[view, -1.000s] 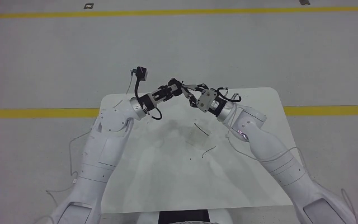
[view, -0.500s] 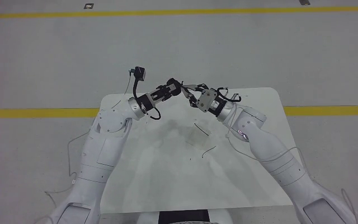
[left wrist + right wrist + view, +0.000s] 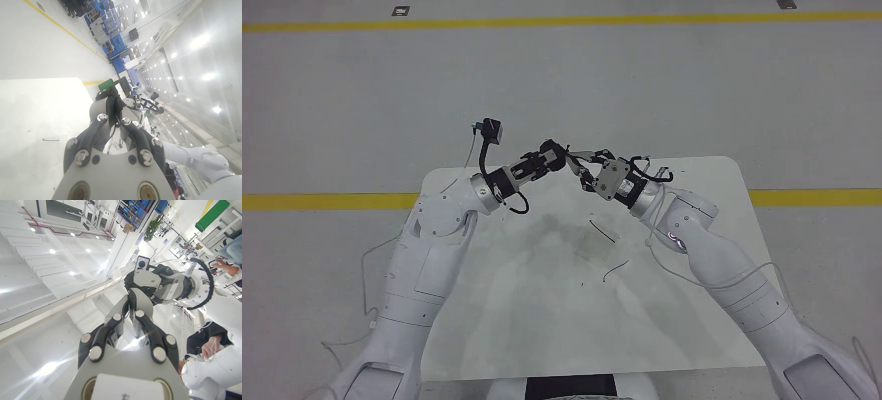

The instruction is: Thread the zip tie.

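Both arms are raised over the far edge of the white table [image 3: 492, 300], tips nearly touching. My left gripper [image 3: 562, 158] [image 3: 113, 103] has its dark pads pressed together, and a black strap, the zip tie [image 3: 105, 94], sticks out past the fingertips. My right gripper [image 3: 587, 172] [image 3: 130, 303] faces it with its ribbed pads shut on a thin dark strip, apparently the same zip tie. In the right wrist view the left gripper [image 3: 132, 289] sits just beyond the right fingertips. The tie's head and tail are hidden between the fingers.
Two loose black zip ties lie on the table, close together near the middle. A small strip [image 3: 51, 139] lies on the tabletop in the left wrist view. The near half of the table is bare.
The left forearm and its wrist camera have edged very slightly to the left. Both grippers stay together at the same spot.
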Motion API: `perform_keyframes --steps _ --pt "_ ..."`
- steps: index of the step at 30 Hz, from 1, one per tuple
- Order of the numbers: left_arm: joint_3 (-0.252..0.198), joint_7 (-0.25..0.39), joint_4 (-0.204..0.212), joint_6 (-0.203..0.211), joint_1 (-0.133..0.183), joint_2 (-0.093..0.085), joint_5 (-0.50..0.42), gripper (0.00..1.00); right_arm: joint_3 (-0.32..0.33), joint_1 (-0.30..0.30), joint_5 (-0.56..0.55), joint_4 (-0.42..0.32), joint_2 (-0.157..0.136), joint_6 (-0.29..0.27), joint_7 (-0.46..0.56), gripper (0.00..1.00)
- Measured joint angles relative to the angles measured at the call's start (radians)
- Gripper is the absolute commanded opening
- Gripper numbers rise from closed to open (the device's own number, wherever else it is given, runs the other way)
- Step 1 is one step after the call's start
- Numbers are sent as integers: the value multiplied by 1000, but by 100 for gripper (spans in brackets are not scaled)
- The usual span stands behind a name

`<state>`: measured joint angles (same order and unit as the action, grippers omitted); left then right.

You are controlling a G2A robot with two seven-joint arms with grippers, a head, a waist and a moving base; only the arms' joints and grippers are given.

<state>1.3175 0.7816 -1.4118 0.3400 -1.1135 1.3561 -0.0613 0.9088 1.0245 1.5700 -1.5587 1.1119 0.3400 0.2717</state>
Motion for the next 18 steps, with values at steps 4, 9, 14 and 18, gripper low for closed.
perform_keyframes --steps 4,9,14,18 --pt "0 1 4 0 2 0 0 0 0 0 0 0 0 0 0 0" --pt "-1 1 7 0 4 0 -1 0 0 0 0 0 0 0 0 7" --pt "-1 1 7 0 5 0 -3 0 0 0 0 0 0 0 0 7" --pt "-1 1 6 0 5 0 -2 0 0 0 0 0 0 0 0 16"
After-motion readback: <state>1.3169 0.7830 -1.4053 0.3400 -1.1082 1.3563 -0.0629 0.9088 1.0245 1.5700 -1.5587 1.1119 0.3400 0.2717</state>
